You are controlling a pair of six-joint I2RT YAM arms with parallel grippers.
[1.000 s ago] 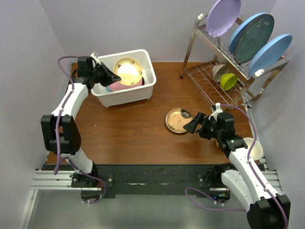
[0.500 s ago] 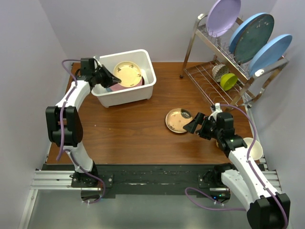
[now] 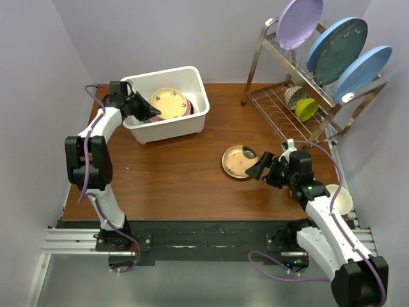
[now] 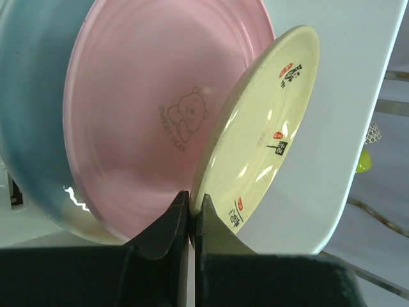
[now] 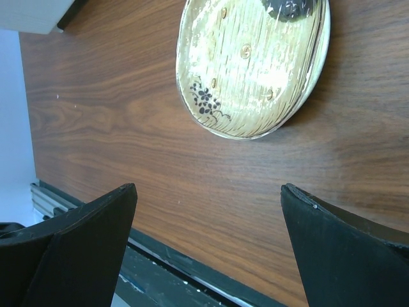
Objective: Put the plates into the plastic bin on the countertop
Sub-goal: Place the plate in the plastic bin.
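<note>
The white plastic bin (image 3: pixel 167 132) stands at the back left of the wood-grain countertop (image 3: pixel 172 176). My left gripper (image 3: pixel 147 114) reaches into it from the left and is shut on the rim of the cream plate with red-green motifs (image 3: pixel 169 102). In the left wrist view the gripper (image 4: pixel 192 198) pinches that plate (image 4: pixel 268 128), which leans beside the pink plate (image 4: pixel 160 115) and the pale blue plate (image 4: pixel 29 128). The small tan plate (image 3: pixel 238 161) lies flat on the countertop. My right gripper (image 3: pixel 258 165) is open and empty just right of it; the right wrist view shows the gripper (image 5: pixel 208 187) and the tan plate (image 5: pixel 252 64).
A chrome wire dish rack (image 3: pixel 287 77) stands at the back right with an upright lilac plate (image 3: pixel 298 22), two upright blue plates (image 3: pixel 337 48), a patterned bowl (image 3: pixel 293 96) and a yellow-green cup (image 3: pixel 307 109). A cream cup (image 3: pixel 340 199) sits by the right arm.
My left gripper has lowered the cream motif plate deeper into the bin, and the plate has tipped flatter against the others. The right arm has not moved.
</note>
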